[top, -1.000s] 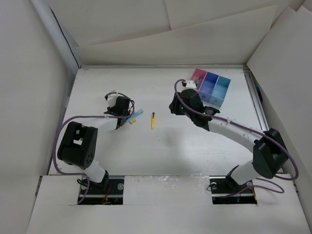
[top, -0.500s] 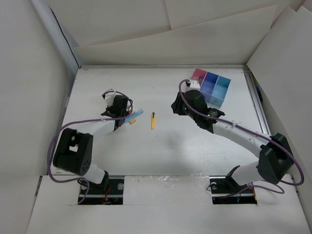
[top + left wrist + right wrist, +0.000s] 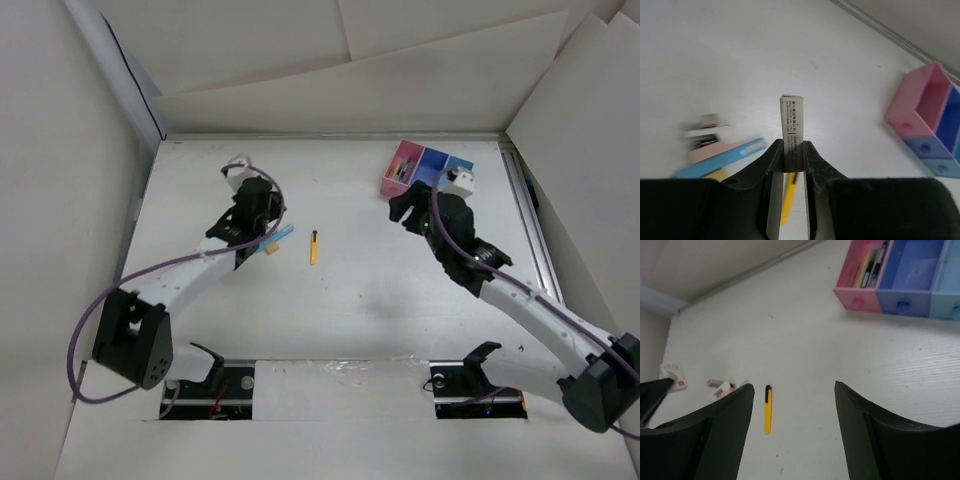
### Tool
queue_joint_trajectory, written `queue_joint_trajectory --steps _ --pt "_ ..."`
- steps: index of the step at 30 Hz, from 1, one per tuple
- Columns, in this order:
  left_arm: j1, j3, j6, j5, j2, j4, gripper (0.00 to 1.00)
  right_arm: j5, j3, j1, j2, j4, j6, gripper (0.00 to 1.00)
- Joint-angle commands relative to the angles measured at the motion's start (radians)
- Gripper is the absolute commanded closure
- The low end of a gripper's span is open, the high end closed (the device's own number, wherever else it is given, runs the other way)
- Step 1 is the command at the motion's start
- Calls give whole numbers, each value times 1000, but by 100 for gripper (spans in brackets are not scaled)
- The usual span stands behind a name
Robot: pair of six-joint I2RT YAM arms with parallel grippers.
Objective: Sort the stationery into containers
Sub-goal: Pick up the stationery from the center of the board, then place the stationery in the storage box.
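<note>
My left gripper (image 3: pixel 266 222) is shut on a small flat white piece with printed text (image 3: pixel 791 117) and holds it above the table (image 3: pixel 791 147). Below it lie a yellow pen (image 3: pixel 313 247), a light blue pen (image 3: pixel 283 235) and a pink piece (image 3: pixel 715 150). The three-compartment tray (image 3: pixel 403 168) stands at the back right; my right arm hides some of its cyan part in the top view. Its pink compartment (image 3: pixel 860 287) holds several pens (image 3: pixel 870 265). My right gripper (image 3: pixel 405 208) is open and empty (image 3: pixel 794 386), near the tray, well right of the yellow pen (image 3: pixel 768 410).
Small white labelled pieces (image 3: pixel 674 375) lie on the table beside the light blue pen (image 3: pixel 722 158). White walls close in the table on the left, back and right, with a metal rail (image 3: pixel 528 215) along the right edge. The yellow pen also shows under my left fingers (image 3: pixel 788 192).
My left gripper has risen and moved toward the back with the white piece. My right arm has swung right, away from the pink compartment, over the tray's blue and cyan end.
</note>
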Motion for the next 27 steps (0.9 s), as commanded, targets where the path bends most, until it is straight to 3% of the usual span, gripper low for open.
queue_joint_trajectory --steps 1,2,6,11,15,19,27 --pt "-128 220 46 31 136 68 92 92 -33 -49 -125 46 42 27" --pt "-197 275 63 10 178 67 92 92 -43 -75 -147 46 42 27" --pt "-300 540 138 35 386 44 92 58 -63 -130 -230 46 51 26" --pt "-322 839 165 181 630 15 92 47 -72 -168 -294 12 52 23" --pt "-331 1162 203 281 863 -32 92 27 -72 -188 -345 3 52 23" --pt "-349 1362 238 336 1007 -43 89 -17 -72 -221 -345 3 52 23" --pt "-349 1495 257 437 1151 40 86 -36 -72 -230 -354 3 61 23"
